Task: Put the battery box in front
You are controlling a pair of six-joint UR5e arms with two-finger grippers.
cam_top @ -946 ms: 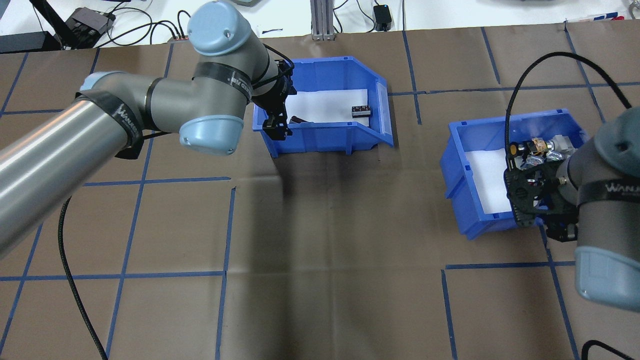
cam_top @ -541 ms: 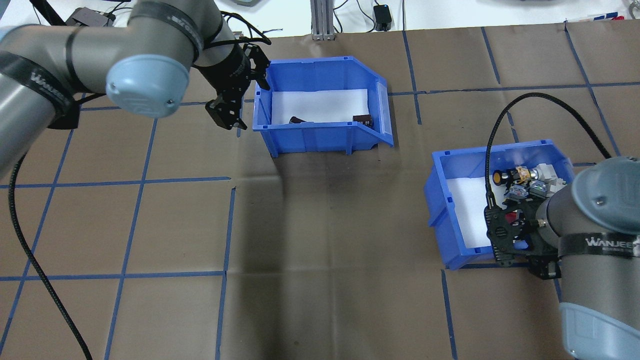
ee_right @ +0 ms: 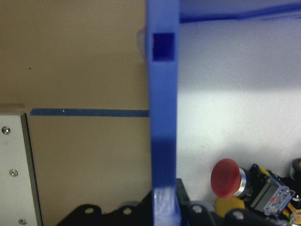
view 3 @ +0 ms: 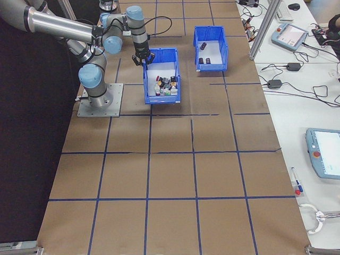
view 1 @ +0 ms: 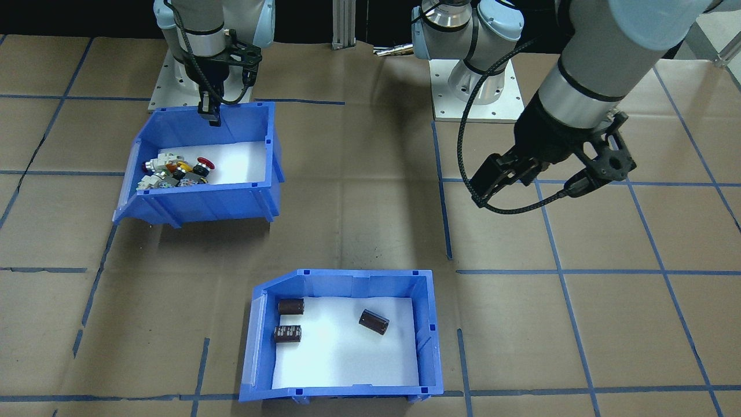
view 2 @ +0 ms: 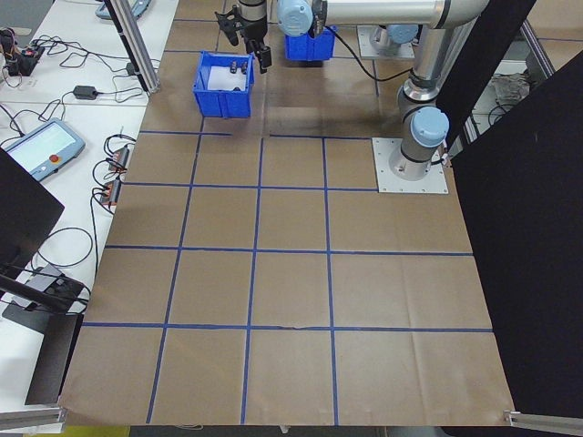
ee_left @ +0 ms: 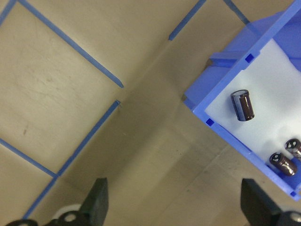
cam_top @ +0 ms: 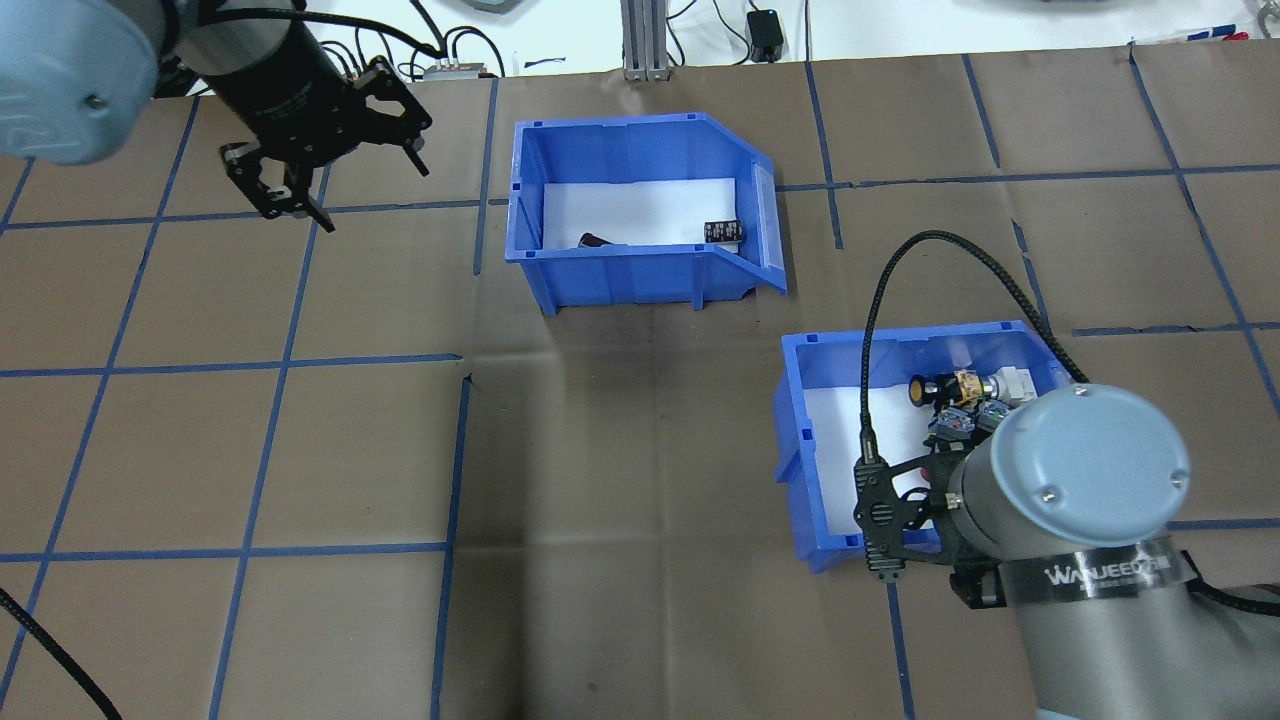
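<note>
On the far side of the bench [cam_top: 640, 560] from the robot sits the battery box [view 1: 338, 339], a blue bin with a white liner and three dark brown cells [view 1: 373, 321] loose inside, sloped-cut side pointing toward the robot's right. Nothing's touching it. Left gripper [cam_top: 325, 165] is hanging in the air well off to the left of that box, fingers [ee_left: 96, 205] spread wide with nothing between them; its wrist cam just sees brown paper, blue tape lines and a corner of the box. Right gripper [view 1: 211, 113] is at the near wall of the other blue bin [cam_top: 815, 440], the one full of colourful push-button switches [view 1: 173, 171], and the fingers are pinching that wall, which the right wrist view shows running straight down between them. That bin sits closer to the robot, well apart from the battery box.
</note>
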